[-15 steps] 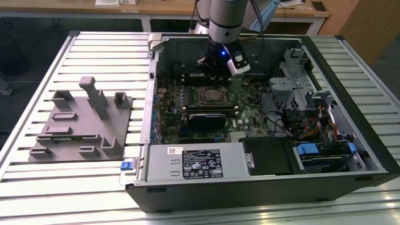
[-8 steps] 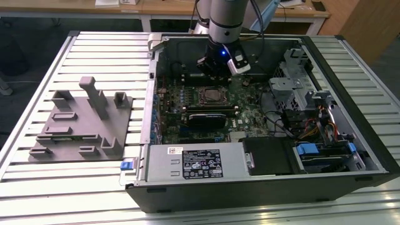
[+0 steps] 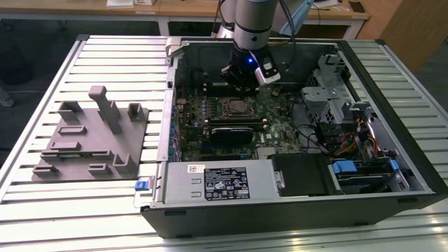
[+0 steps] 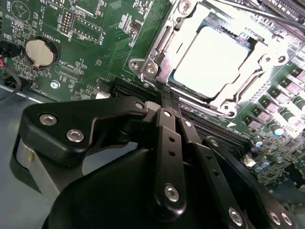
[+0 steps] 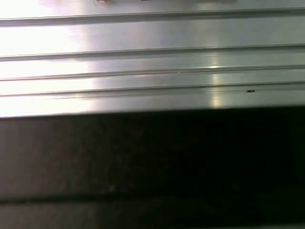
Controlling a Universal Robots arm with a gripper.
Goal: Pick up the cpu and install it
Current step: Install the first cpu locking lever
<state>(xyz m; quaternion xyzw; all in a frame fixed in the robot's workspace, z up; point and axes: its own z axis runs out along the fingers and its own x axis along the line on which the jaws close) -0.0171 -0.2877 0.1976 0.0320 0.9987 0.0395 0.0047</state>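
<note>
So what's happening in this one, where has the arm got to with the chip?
A single robot arm is working inside an open computer case lying on a slatted table. In the second wrist view the cpu already sits in the metal-framed socket on the motherboard, and the gripper is beside the socket with its fingers closed together, holding nothing. In the exterior view the gripper is above the socket area.

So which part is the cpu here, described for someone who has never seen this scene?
Start at the open computer case lying on the slatted table, then find the green motherboard inside it. In the second wrist view, the cpu is the pale silvery square lying flat inside the metal-framed socket, the only plain, unmarked surface among crowded components.
</note>
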